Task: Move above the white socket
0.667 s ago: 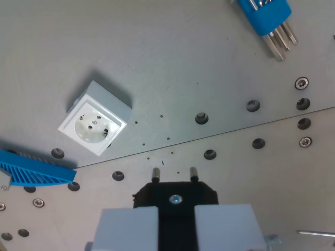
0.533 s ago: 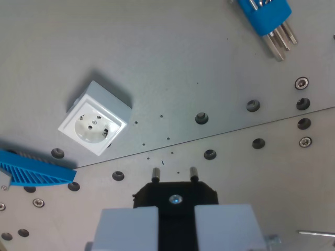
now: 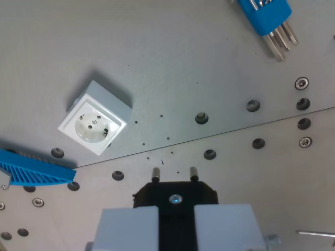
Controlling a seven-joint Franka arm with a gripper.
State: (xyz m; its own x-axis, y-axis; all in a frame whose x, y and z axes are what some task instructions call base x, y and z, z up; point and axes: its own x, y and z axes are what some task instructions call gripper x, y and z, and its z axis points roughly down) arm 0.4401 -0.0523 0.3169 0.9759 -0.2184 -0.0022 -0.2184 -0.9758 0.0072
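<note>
The white socket (image 3: 93, 124) is a square box with a round two-hole face, lying on the grey metal table at the wrist view's left. My gripper (image 3: 176, 210) sits at the bottom centre, lower and to the right of the socket and well apart from it. Its two grey fingers (image 3: 129, 228) are shut on a black plug (image 3: 176, 194), whose two metal pins (image 3: 174, 172) point away from the camera. The pins hang over bare plate, not over the socket.
A blue ribbed part (image 3: 32, 171) lies at the left edge just below the socket. A blue holder with metal keys (image 3: 268, 20) is at the top right. Screw holes and bolts dot the plate along a seam (image 3: 230, 130). A thin metal rod (image 3: 315, 234) shows bottom right.
</note>
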